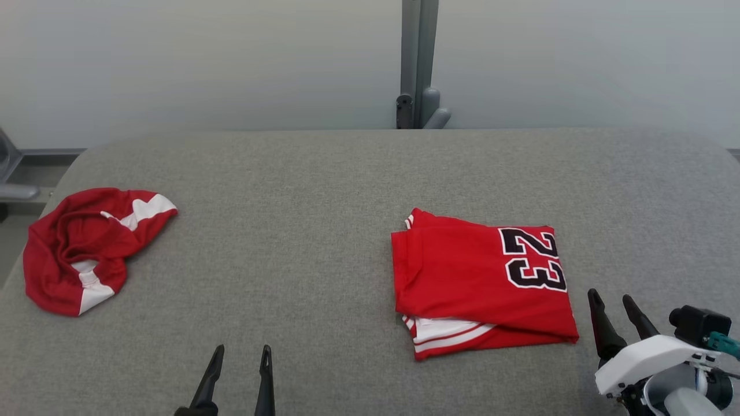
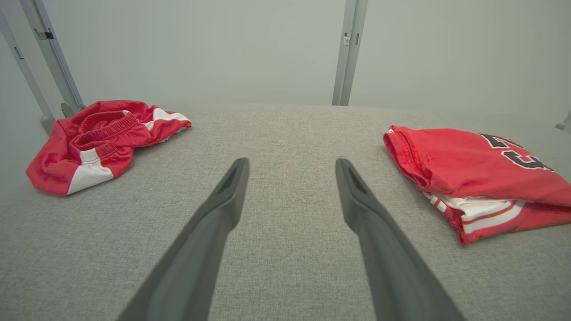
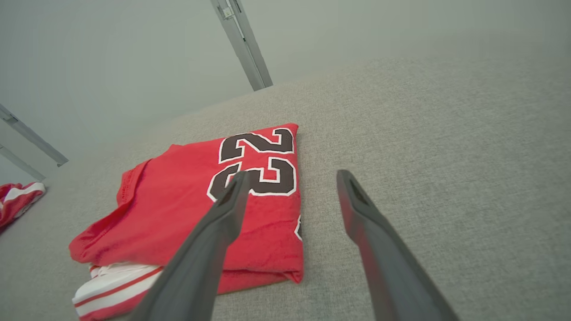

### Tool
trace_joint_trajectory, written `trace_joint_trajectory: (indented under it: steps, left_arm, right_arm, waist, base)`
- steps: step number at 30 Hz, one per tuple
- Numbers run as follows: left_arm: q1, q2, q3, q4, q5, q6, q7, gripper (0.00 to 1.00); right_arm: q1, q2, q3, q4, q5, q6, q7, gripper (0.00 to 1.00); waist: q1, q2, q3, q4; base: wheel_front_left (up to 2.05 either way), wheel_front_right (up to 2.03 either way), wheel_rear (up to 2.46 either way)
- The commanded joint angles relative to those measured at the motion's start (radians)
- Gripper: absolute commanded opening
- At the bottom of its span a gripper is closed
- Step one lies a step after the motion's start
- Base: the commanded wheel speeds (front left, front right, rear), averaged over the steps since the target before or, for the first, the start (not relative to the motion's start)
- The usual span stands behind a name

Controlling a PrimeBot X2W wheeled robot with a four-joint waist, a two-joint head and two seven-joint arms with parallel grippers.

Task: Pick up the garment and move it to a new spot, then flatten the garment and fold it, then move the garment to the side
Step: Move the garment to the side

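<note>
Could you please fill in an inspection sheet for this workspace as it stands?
Surface: grey fabric-covered table, flat.
Job's things: red jersey with a black 23, folded, on the right; red and white shorts, crumpled, at the far left.
Clutter: nothing seen.
Grippers: left gripper open, empty, over bare fabric; right gripper open, empty, near the jersey's right edge.
Cables: teal fitting, perhaps a plug, at the right wrist.
Surroundings: grey metal post and pale wall behind the table.

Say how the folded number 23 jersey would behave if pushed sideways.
The folded jersey is likely floppy: its layers sag and the edges lie uneven. Pushed, it would probably bunch or unfold rather than slide whole, since the grey surface looks textured. It seems thin and light.
</note>
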Motion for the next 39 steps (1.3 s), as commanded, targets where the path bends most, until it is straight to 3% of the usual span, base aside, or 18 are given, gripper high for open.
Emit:
trace_joint_trajectory:
  steps: [1,13,22,23,24,25,26,33,39]
  left_arm:
    - [-0.024,0.001,-0.004,0.002,0.006,-0.005,-0.002,1.0]
    - [-0.109,0.001,-0.045,0.015,0.003,-0.014,-0.002,1.0]
    - [-0.156,0.001,-0.055,0.028,0.011,-0.023,-0.002,1.0]
    - [-0.159,0.001,-0.055,0.029,0.011,-0.022,-0.002,1.0]
    - [-0.162,0.001,-0.056,0.03,0.012,-0.022,-0.002,1.0]
    - [-0.164,0.001,-0.057,0.031,0.013,-0.023,-0.002,1.0]
    - [-0.165,0.001,-0.057,0.032,0.015,-0.023,-0.002,1.0]
    - [-0.15,0.001,-0.056,0.03,0.02,-0.025,-0.002,1.0]
    - [-0.156,0.001,-0.046,0.023,0.038,-0.034,-0.002,1.0]
  right_arm:
    - [-0.042,-0.021,0.031,0.038,0.063,0.0,-0.001,1.0]
    - [-0.233,-0.134,0.213,0.141,0.417,0.0,0.063,1.0]
    - [-0.296,-0.162,0.337,0.184,0.528,0.0,0.105,1.0]
    - [-0.3,-0.164,0.352,0.188,0.537,0.0,0.103,0.79]
    - [-0.303,-0.166,0.364,0.191,0.547,0.0,0.098,0.38]
    - [-0.306,-0.169,0.377,0.193,0.555,0.0,0.095,0.11]
    - [-0.309,-0.171,0.389,0.192,0.562,0.0,0.088,0.0]
    - [-0.337,-0.217,0.451,0.157,0.587,0.0,0.022,0.0]
    - [-0.365,-0.247,0.49,0.117,0.562,0.0,-0.003,0.0]
  waist:
    - [0.0,0.0,0.043,0.038]
    - [0.0,0.0,0.18,0.083]
    - [0.0,0.0,0.226,0.095]
    - [0.0,0.0,0.228,0.095]
    - [0.0,0.0,0.23,0.095]
    - [0.0,0.0,0.23,0.095]
    - [0.0,0.0,0.23,0.094]
    - [0.0,0.0,0.225,0.054]
    - [0.0,0.0,0.226,-0.053]
  base:
    - [0.0,0.0,0.0]
    - [0.0,0.0,0.0]
    - [0.0,0.0,0.0]
    - [0.0,0.0,0.0]
    - [0.0,0.0,0.0]
    - [0.0,0.0,0.0]
    - [0.0,0.0,0.0]
    - [0.0,0.0,0.0]
    - [0.0,0.0,0.0]
